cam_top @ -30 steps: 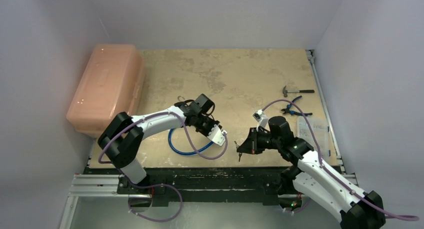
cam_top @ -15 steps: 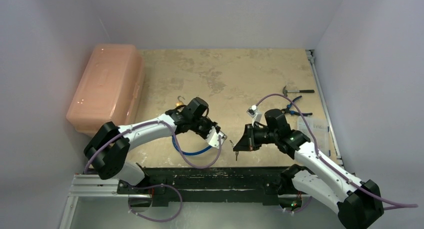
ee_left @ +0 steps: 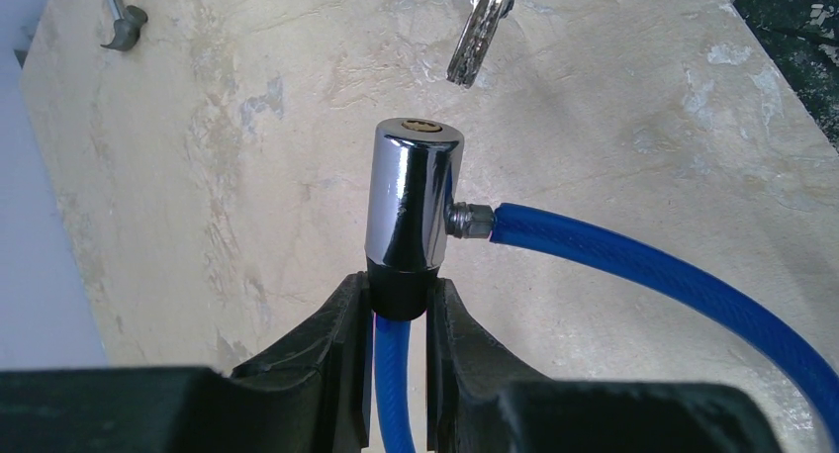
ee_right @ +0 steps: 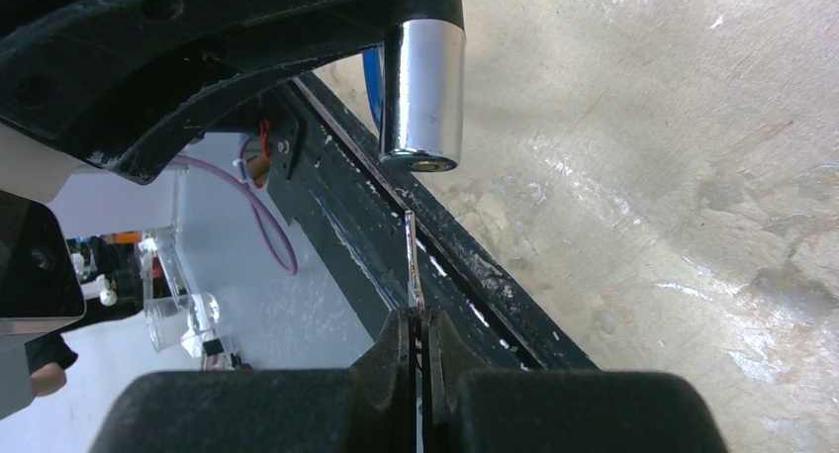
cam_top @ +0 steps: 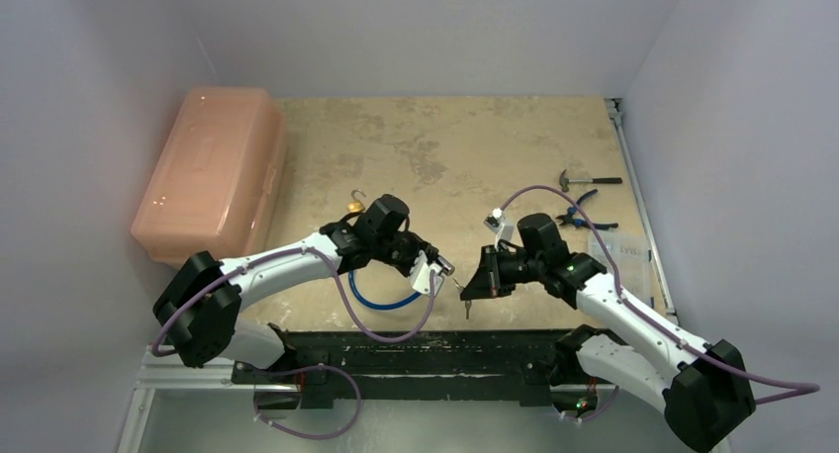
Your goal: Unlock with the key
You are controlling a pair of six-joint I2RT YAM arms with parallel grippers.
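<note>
My left gripper [ee_left: 399, 293] is shut on the black base of a chrome cable lock cylinder [ee_left: 411, 196], with its brass keyhole facing away from the wrist. A blue cable [ee_left: 653, 275] runs from the cylinder to the right. In the top view the lock [cam_top: 443, 266] is held above the table's near edge by the left gripper [cam_top: 427, 270]. My right gripper [ee_right: 419, 315] is shut on a silver key [ee_right: 413, 260], edge-on, its tip a short way from the keyhole. The key blade [ee_left: 475, 38] hangs just beyond the cylinder, apart from it. The right gripper [cam_top: 473, 287] faces the lock.
An orange plastic box [cam_top: 208, 171] stands at the far left. A hammer [cam_top: 584, 180], pliers [cam_top: 582, 216] and a clear bag [cam_top: 621, 260] lie at the right. A small open brass padlock lies behind the left arm. The black table rail [cam_top: 416, 344] runs along the near edge.
The left gripper has risen with the lock, and the right gripper has moved slightly left with the key, so lock and key now face each other closely.
</note>
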